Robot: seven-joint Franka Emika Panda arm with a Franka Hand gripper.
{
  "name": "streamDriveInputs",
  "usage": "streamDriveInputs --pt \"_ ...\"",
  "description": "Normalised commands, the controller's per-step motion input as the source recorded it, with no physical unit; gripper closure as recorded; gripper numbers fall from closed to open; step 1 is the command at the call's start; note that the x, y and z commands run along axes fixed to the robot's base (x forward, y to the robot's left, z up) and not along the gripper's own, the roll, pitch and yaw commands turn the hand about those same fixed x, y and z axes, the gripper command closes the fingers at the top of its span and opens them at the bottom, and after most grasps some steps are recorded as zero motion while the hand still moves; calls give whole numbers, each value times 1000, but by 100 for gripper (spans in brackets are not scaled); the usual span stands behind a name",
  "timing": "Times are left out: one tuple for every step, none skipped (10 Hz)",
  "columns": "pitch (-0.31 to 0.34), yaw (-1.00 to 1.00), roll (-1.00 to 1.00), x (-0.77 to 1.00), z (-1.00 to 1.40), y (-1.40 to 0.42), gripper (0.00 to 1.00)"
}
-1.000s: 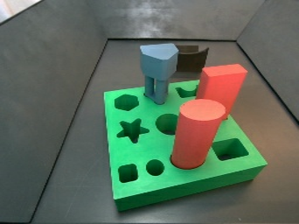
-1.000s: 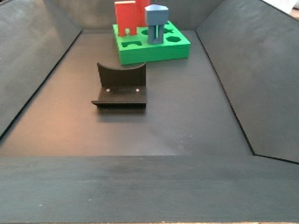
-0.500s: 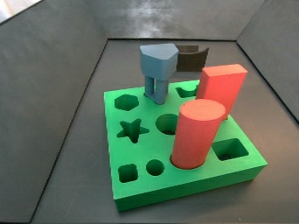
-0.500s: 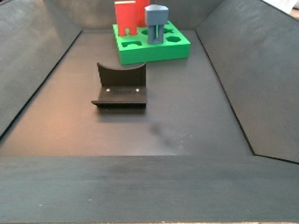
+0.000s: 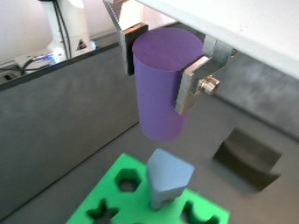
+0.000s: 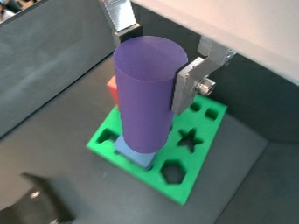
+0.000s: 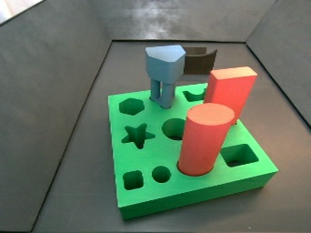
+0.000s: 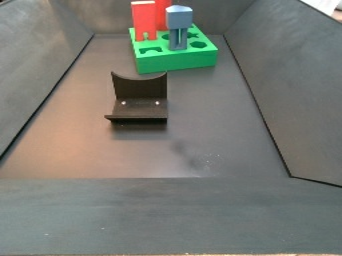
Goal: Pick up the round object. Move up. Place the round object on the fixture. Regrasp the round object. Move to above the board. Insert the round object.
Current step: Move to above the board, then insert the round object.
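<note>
Tool (image 5: 162,66) clamped on round object (image 5: 162,83), held upright above the board (image 6: 152,144), over the blue peg (image 5: 169,178). Regrasp apparently done; insertion remains.

Red cylinder (image 7: 205,138), red block (image 7: 228,89), blue pentagon-topped peg (image 7: 165,75) standing upright in green holes

Dark matte floor (image 8: 201,130) — grey walls (image 7: 73,64), perhaps metal.

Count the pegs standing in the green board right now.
3: blue pentagon-topped peg at the back, red block beside it, red cylinder in front. The purple cylinder stays in the pincer above.
</note>
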Motion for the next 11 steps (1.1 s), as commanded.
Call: streamDriveInputs --pt "-25 -19 -398 -67 -1 1 100" --pt "-28 -18 -265 -53 0 5 100" --pt "0 0 0 -20 0 0 100" --pt "0 0 11 0 0 0 100" --pt "-6 -20 43 0 -189 -189 100" --pt "-73 -140 51 77 -360 -526 100" --pt "-57 -134 56 254 -446 -583 100" --pt "-139 -171 41 74 -477 -529 100" --pt "-100 -140 30 197 -543 -446 100" --pt "-87 -60 20 206 -646 -291 100" --pt "0 0 30 471 -769 -149 100"
